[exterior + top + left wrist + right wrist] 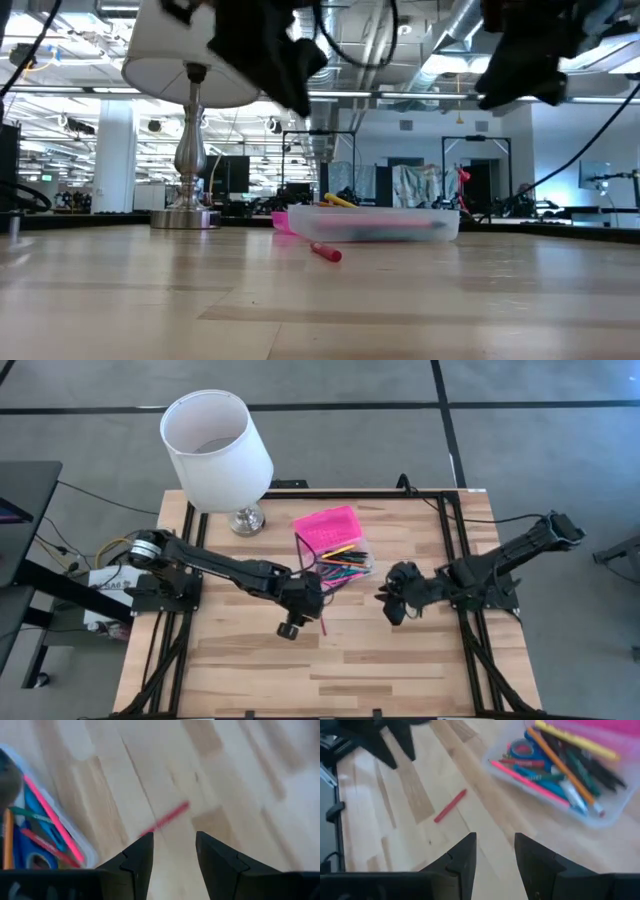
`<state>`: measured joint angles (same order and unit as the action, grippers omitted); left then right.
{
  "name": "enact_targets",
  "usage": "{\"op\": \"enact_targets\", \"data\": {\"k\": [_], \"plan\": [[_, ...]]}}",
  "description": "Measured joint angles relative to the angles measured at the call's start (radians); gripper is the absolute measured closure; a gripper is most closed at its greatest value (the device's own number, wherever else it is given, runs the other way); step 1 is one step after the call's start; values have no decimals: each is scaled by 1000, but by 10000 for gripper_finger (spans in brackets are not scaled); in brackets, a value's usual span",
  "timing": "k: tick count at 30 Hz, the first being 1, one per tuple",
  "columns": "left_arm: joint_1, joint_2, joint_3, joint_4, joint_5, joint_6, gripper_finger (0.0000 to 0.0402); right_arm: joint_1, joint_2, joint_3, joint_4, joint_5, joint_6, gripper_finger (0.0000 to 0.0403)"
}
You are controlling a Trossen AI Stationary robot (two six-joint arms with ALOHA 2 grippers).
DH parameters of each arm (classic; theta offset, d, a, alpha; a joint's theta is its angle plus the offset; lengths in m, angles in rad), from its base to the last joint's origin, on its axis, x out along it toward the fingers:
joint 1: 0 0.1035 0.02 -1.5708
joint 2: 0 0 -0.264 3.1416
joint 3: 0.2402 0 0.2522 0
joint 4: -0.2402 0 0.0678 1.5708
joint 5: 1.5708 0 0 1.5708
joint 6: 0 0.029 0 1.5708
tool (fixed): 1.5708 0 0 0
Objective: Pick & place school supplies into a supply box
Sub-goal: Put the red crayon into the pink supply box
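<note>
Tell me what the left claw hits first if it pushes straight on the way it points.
Likely the red marker lying loose on the table, just ahead of the open left claw; depth is unclear.

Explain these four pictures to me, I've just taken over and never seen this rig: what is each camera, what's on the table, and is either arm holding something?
Two dark robot arms work at a wooden table. One camera looks straight down, one sits at table height, and one rides on each wrist. The left gripper hangs open and empty above a red pen lying loose on the wood. The right gripper is open and empty too, near the clear supply box, whose pink lid is folded back. Pens, pencils and scissors lie inside. A lamp stands behind.
</note>
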<state>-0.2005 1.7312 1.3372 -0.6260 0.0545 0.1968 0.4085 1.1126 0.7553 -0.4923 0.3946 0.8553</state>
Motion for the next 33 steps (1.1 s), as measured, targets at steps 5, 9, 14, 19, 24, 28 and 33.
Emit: {"op": "enact_targets", "data": {"k": [5, 9, 14, 19, 24, 28, 33], "plan": [[10, 92, 2, 23, 30, 189, 260, 106, 41, -23, 4, 79, 211, 278], [18, 170, 10, 16, 53, 305, 260, 181, 93, -27, 15, 135, 365, 278], [28, 222, 15, 26, 63, 380, 260, 284, 167, -27, 13, 200, 573, 278], [36, 236, 16, 69, 53, 449, 260, 380, 261, -27, 15, 237, 760, 278], [55, 236, 16, 133, 57, 505, 260, 454, 361, -27, 45, 240, 917, 278], [59, 256, 17, 164, 79, 539, 260, 489, 436, -26, 86, 251, 1015, 278], [57, 287, 16, 172, 71, 543, 260, 522, 500, -25, 171, 285, 1052, 278]]}}
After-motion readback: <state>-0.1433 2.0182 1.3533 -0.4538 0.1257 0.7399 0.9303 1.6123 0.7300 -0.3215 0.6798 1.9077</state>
